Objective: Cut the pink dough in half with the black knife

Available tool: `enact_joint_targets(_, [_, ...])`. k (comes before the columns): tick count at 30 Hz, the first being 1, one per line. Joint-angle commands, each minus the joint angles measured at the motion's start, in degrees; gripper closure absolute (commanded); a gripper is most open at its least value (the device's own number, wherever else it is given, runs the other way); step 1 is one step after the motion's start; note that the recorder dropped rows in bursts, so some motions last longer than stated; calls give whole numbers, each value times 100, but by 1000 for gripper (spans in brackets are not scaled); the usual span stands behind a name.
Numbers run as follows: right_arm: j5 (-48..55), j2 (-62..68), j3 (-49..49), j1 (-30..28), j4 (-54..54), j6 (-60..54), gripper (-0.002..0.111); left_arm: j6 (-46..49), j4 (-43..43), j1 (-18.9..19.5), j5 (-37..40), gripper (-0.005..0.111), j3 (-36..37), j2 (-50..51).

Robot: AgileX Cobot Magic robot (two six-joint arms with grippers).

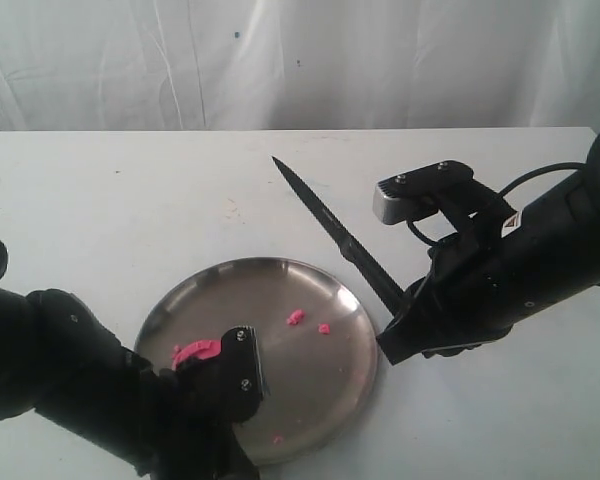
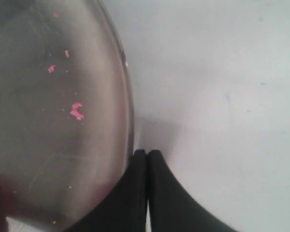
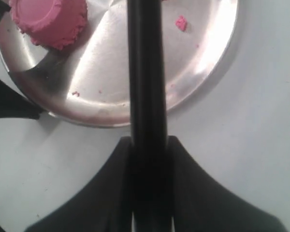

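Plenty of bare white tabletop (image 1: 130, 210) lay open behind and beside the round shiny steel plate (image 1: 310, 280), rim overhung only at the near-left edge by the left gripper (image 2: 147, 154), jaws pressed together with nothing between. Held clear above the plate's right rim, the long all-black pointed knife (image 1: 330, 230), handle pinched tight in the right gripper (image 3: 150, 145). Sat whole and uncut near the plate's left edge, the bright pink crumbly cup-shaped dough mound (image 3: 50, 19), tiny pink crumbs (image 1: 296, 318) scattered mid-plate.
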Motion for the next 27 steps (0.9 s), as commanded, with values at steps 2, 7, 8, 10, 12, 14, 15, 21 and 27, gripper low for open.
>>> enact_joint_targets(2, [-42, -20, 4, 11, 48, 16, 108, -13, 156, -3, -1408, 107, 81, 191])
enact_joint_targets(7, [-112, -20, 4, 11, -4, 16, 108, -13, 156, -3, -1226, 107, 22, 191])
enact_joint_targets(8, [-127, -20, 4, 11, -19, 16, 108, -13, 156, -3, -1050, 107, -38, 165])
enact_joint_targets(10, [-133, -20, 4, 11, -62, 16, 108, -1, 156, -3, -481, 107, -232, 48])
enact_joint_targets(12, [-133, -20, 4, 11, -100, 16, 108, -1, 156, -3, 268, 107, -470, -184])
enact_joint_targets(14, [-133, -20, 4, 11, -100, 16, 108, -1, 156, -3, 860, 107, -670, -483])
enact_joint_targets(15, [-133, -20, 4, 11, -100, 16, 108, -1, 227, -3, 1061, 107, -770, -667])
enact_joint_targets(21, [-147, -9, 4, 11, -99, 16, 108, -1165, 1524, 335, -659, 107, -673, -1501])
enact_joint_targets(27, [135, 336, -22, 11, 163, -313, 108, -3037, 1444, 1250, -673, 107, -484, -1410])
